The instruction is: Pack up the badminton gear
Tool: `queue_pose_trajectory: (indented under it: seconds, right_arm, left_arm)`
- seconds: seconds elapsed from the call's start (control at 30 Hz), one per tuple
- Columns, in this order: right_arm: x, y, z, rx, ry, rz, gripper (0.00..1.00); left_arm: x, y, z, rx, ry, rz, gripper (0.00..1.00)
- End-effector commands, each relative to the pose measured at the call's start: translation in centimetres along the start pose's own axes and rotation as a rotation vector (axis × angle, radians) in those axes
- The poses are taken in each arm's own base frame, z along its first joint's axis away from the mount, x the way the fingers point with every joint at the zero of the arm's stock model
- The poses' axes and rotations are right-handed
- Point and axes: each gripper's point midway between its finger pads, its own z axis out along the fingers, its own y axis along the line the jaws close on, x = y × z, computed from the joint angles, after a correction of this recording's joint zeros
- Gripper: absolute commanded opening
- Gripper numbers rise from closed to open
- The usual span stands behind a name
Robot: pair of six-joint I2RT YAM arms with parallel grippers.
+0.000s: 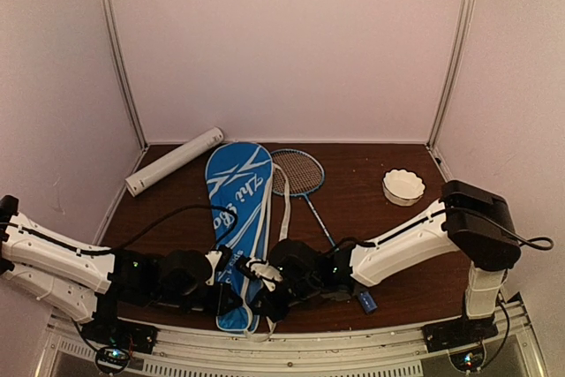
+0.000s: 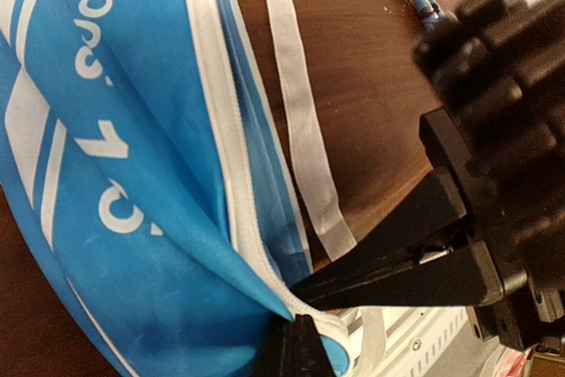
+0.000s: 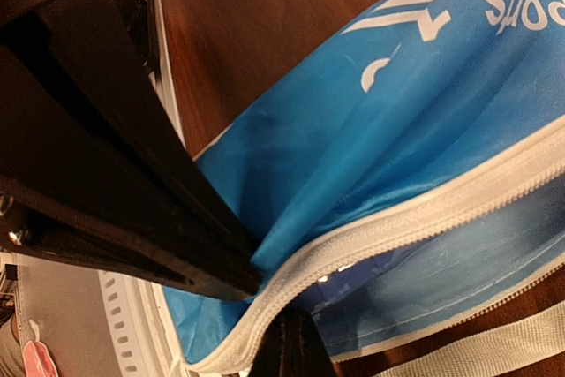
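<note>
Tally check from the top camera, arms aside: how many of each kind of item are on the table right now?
racket bag: 1
racket: 1
white tube: 1
white scalloped bowl: 1
Total: 4 in view

A dark brown wood-grain table top [image 1: 380, 227] sits inside a small booth, closed on 3 sides by plain pale pinkish-white wall panels: a back panel [image 1: 282, 41], a left panel [image 1: 44, 86] and a right panel [image 1: 521, 68]. 2 slim silver metal posts, a left post [image 1: 121, 50] and a right post [image 1: 454, 50], run up the back corners. A pale slotted metal rail [image 1: 353, 352] borders the table's near edge. The light is soft, even and slightly pink.
</note>
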Motion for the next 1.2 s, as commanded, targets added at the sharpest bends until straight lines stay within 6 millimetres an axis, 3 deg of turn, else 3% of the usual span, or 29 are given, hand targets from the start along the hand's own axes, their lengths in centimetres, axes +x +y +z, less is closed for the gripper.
queue_pose_trajectory:
  seconds: [0.0, 0.13, 0.27, 0.47, 0.67, 0.87, 1.0, 1.07, 1.17]
  right_arm:
    - [-2.4, 1.6, 0.1, -0.059, -0.048, -0.027, 0.00]
    - [-3.1, 2.1, 0.2, -0.080, -0.065, -0.033, 0.00]
    - [-2.5, 1.8, -0.1, -0.105, -0.069, -0.004, 0.00]
    - [-0.8, -0.8, -1.2, -0.010, -0.050, 0.058, 0.01]
    - [-0.1, -1.7, 1.0, 0.007, 0.016, 0.097, 0.00]
    - [0.5, -2.6, 2.0, 0.049, 0.067, 0.105, 0.00]
    - [0.9, -1.9, 2.4, -0.009, 0.077, 0.120, 0.01]
    - [0.4, -1.3, 2.2, -0.054, 0.046, 0.128, 0.05]
    - [0.6, -1.6, 2.0, -0.073, 0.040, 0.173, 0.06]
  left_arm:
    - [-1.9, -3.6, -0.4, 0.133, -0.059, 0.011, 0.00]
    - [-2.3, -3.9, -0.9, 0.146, -0.080, 0.006, 0.00]
    - [-2.3, -2.6, -1.1, 0.118, -0.089, -0.032, 0.00]
    - [-1.6, -0.7, -0.6, 0.107, -0.091, -0.094, 0.00]
    - [-2.2, -1.6, -0.3, 0.122, -0.094, -0.077, 0.00]
    - [-2.2, -2.4, 0.1, 0.148, -0.083, -0.069, 0.00]
    - [-2.7, -3.1, -0.2, 0.179, -0.102, -0.059, 0.00]
    - [-2.6, -2.6, -0.3, 0.160, -0.101, -0.065, 0.00]
    - [-1.8, 0.5, -0.3, 0.029, -0.075, -0.133, 0.00]
